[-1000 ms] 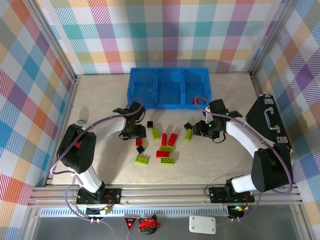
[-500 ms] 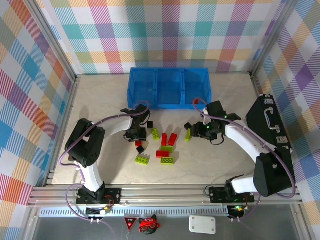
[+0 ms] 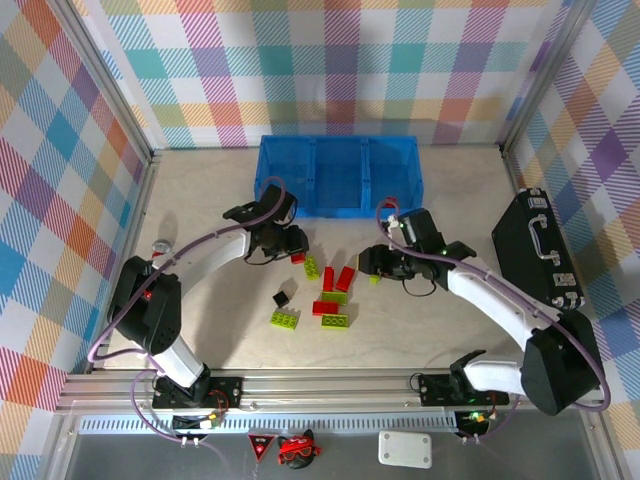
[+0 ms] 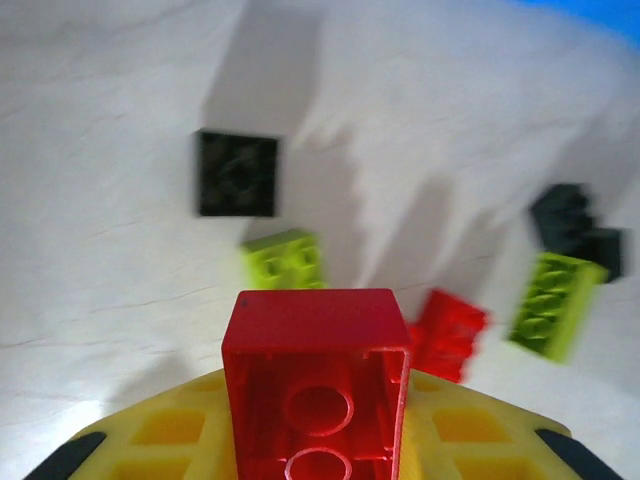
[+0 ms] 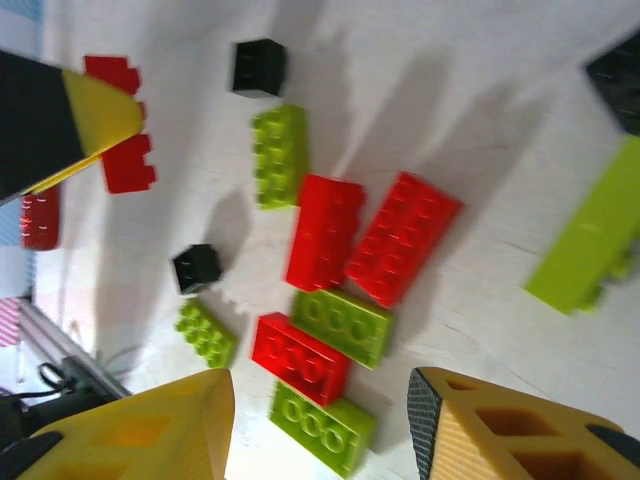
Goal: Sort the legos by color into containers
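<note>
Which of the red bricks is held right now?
The red brick clamped in the left gripper, hollow underside facing its camera; the other red bricks lie loose on the table, except one in the blue bin.

The bench is bare in front of the legos. The blue bin closes the back, and the black case closes the right side.

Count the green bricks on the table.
5 green bricks: one left of the red pair, two below it, one below the black brick, one by the right fingers. Others may be hidden.
</note>
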